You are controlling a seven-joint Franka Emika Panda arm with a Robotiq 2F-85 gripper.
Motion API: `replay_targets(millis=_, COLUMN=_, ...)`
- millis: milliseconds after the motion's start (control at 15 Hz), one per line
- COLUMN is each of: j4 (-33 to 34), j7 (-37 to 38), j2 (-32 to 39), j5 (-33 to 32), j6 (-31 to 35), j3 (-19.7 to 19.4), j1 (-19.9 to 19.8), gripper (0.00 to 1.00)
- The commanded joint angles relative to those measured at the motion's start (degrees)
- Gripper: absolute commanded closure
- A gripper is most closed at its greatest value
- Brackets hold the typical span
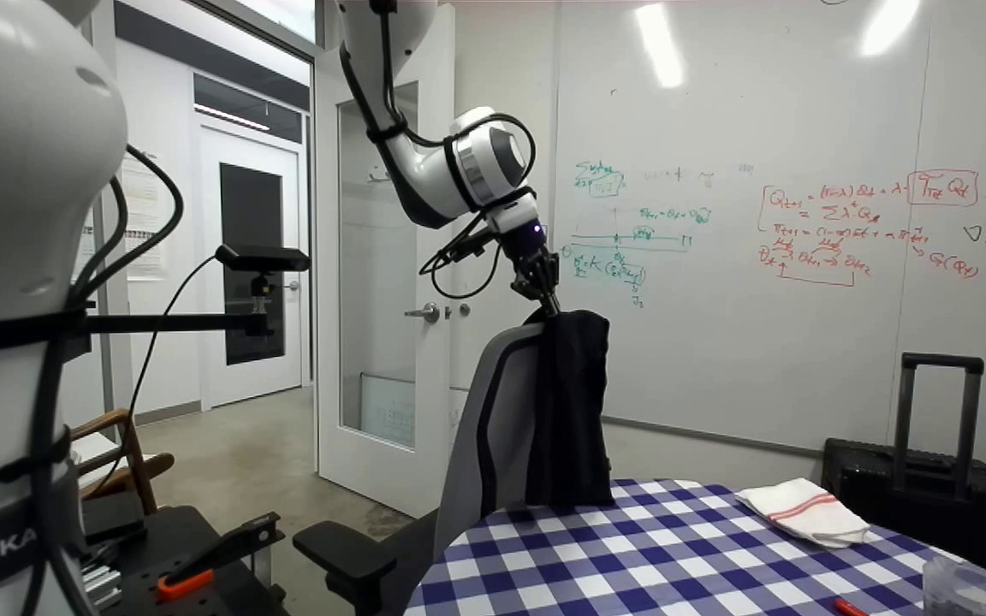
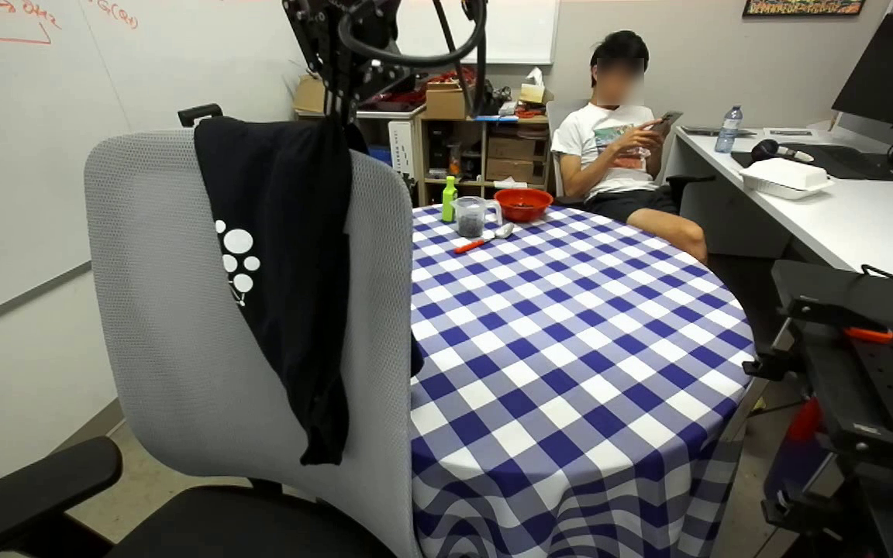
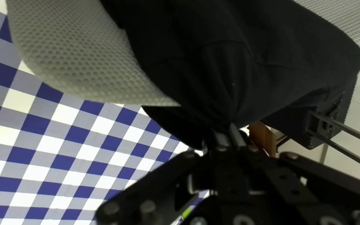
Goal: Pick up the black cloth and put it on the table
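Note:
The black cloth [image 1: 574,411] hangs draped over the top of the grey chair back in both exterior views, with white dots on its side in an exterior view [image 2: 284,194]. My gripper [image 1: 552,305] points down at the top edge of the chair back. Its fingers [image 3: 229,137] are closed together on a pinched fold of the cloth [image 3: 230,62], and creases run to the fingertips. The gripper is also at the cloth's top in an exterior view [image 2: 340,115]. The table [image 1: 561,565] with the blue-and-white checkered cloth stands right beside the chair and shows in the wrist view [image 3: 58,147].
The grey office chair [image 2: 152,310] stands against the table's edge. On the table are a folded white towel [image 1: 801,511], a green bottle [image 2: 449,200], a clear measuring cup [image 2: 470,217], a red bowl [image 2: 522,205] and a red-handled spoon [image 2: 484,242]. A person [image 2: 617,147] sits beyond. A black suitcase [image 1: 852,488] stands behind.

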Motion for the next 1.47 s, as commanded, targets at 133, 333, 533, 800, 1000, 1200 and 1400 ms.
replay_targets(millis=133, j4=9.0, j7=6.2, j2=-0.8, j5=-4.1, j6=-0.6, j3=-1.2, j1=-1.3, gripper=0.96)
replay_targets(millis=333, j4=14.7, j7=5.4, j2=-0.6, j5=-2.7, j6=-1.6, j3=-3.6, j1=-0.9, gripper=0.96)
replay_targets(millis=533, j4=19.5, j7=0.9, j2=-1.5, j5=1.3, j6=-4.2, j3=-0.1, j1=-4.9, gripper=0.96)
replay_targets(millis=800, j4=25.1, j7=0.6, j2=-1.6, j5=2.8, j6=-6.6, j3=1.0, j1=-7.6, gripper=0.96)
replay_targets(millis=1000, j4=28.3, j7=1.2, j2=-1.9, j5=4.5, j6=-7.5, j3=0.9, j1=-9.7, gripper=0.96)
replay_targets(millis=1200, j4=30.8, j7=2.3, j2=-1.7, j5=5.5, j6=-7.6, j3=-0.8, j1=-10.9, gripper=0.96)
replay_targets(millis=1400, j4=32.5, j7=2.8, j2=-1.5, j5=7.2, j6=-7.7, j3=-1.5, j1=-12.8, gripper=0.96)
